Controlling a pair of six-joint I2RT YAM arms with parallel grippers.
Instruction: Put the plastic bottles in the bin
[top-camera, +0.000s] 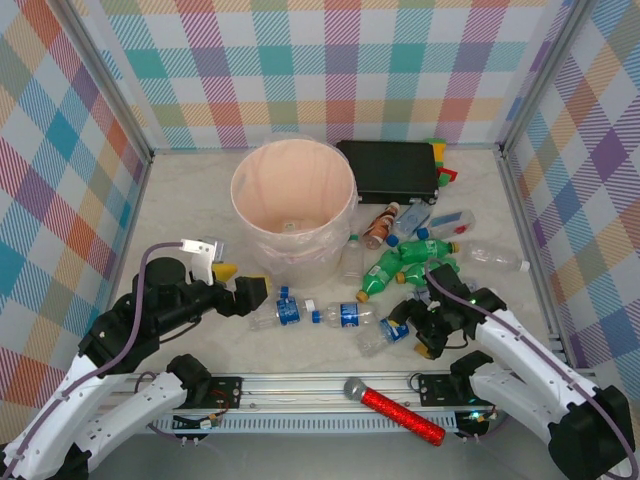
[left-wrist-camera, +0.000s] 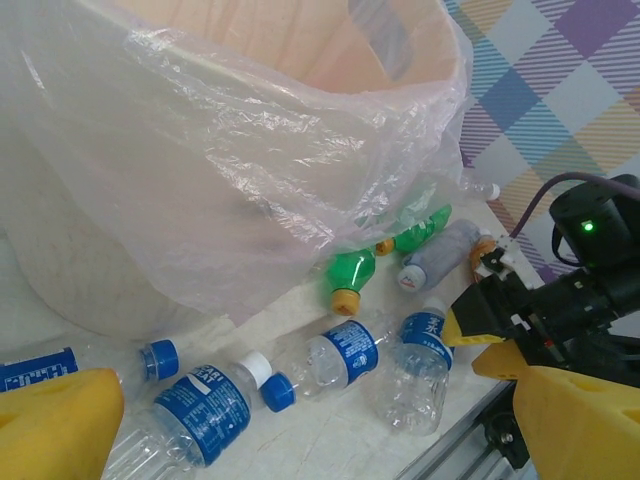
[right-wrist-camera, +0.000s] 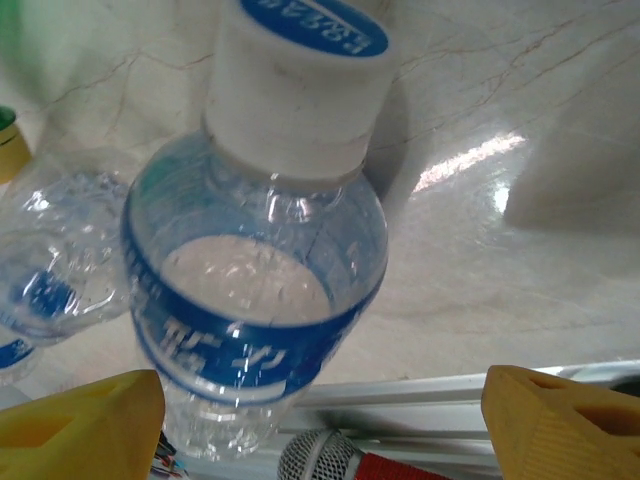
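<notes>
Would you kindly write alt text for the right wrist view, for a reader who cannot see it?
A clear bottle with a blue label and white cap lies between the right hand's open yellow fingertips on a marbled table; a microphone head peeks in below.

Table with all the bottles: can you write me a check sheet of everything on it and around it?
Surface: pale marbled table, no spills seen.
Job's things: bin upright, lined with a plastic bag; bottles lie on the table in front and right of it, clear, green and one brown.
Clutter: black box behind the bottles; toys at its right end; red microphone by the near rail.
Grippers: left gripper open, holding nothing; right gripper open, fingers either side of a clear bottle.
Cables: purple cables run along both arms.
Surroundings: checked walls on three sides.
</notes>
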